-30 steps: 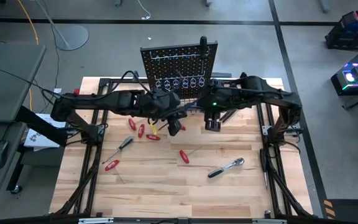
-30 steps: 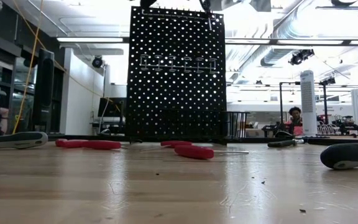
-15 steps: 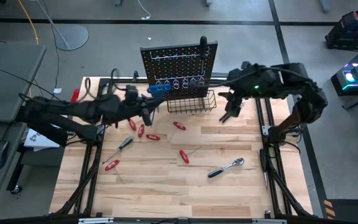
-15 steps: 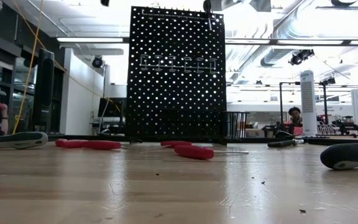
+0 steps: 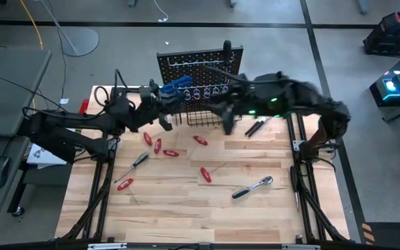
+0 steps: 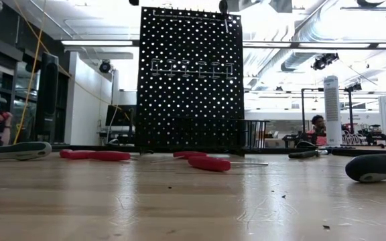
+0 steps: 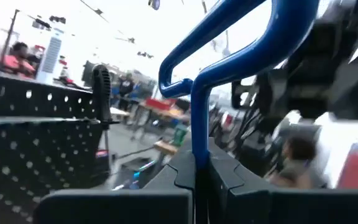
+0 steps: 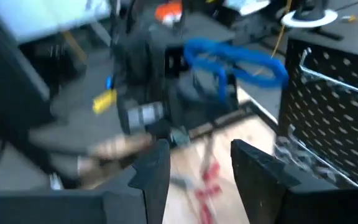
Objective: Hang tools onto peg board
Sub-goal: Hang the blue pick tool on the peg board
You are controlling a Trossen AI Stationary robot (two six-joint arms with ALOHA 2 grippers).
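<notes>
High view: my left gripper point(image 5: 164, 97) is clenched on blue T-handle key point(image 5: 176, 85), just beside peg board point(image 5: 200, 69); right gripper point(image 5: 226, 125) released, nearby. Risk: arms collide, key slips.

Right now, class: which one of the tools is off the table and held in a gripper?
The blue T-handle key, clamped in the left gripper by the peg board; the other tools lie on the table, except a black-handled screwdriver hanging on the board.

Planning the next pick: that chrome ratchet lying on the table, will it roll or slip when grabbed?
The chrome ratchet looks metal with a dark grip, so probably heavy for its size and stiff. Its shiny shaft may be slippery in a pincer. The wider head end resting on the table likely stops it rolling; a push would probably pivot it instead.
</notes>
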